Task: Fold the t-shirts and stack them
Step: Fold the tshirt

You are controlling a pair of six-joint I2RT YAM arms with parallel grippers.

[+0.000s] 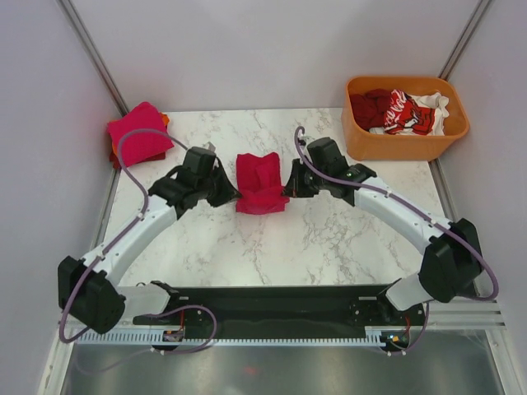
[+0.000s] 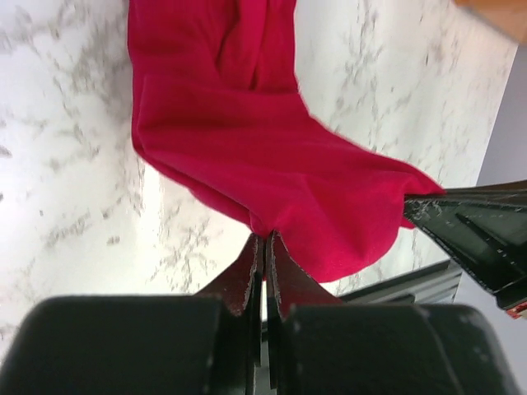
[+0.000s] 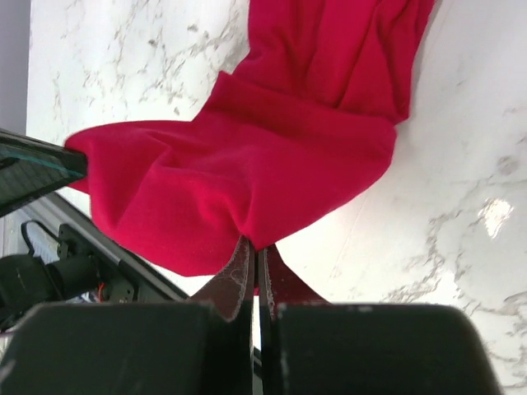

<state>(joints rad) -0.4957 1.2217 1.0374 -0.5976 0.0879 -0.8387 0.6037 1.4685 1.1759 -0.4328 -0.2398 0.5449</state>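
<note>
A crimson t-shirt [image 1: 262, 183] hangs bunched between both arms over the middle of the marble table. My left gripper [image 1: 236, 194] is shut on its left edge; in the left wrist view the cloth [image 2: 272, 156] runs from the fingertips [image 2: 265, 237]. My right gripper [image 1: 286, 189] is shut on the right edge, and the right wrist view shows the cloth [image 3: 272, 156] pinched at the tips [image 3: 255, 245]. A folded pink-red t-shirt [image 1: 138, 132] lies at the back left on an orange one [image 1: 165, 120]. More t-shirts [image 1: 401, 110] fill the orange tub [image 1: 405, 144].
The tub stands at the back right corner of the table. Grey walls with metal posts [image 1: 95, 58] close in the left, back and right sides. A black base rail [image 1: 272, 309] runs along the near edge.
</note>
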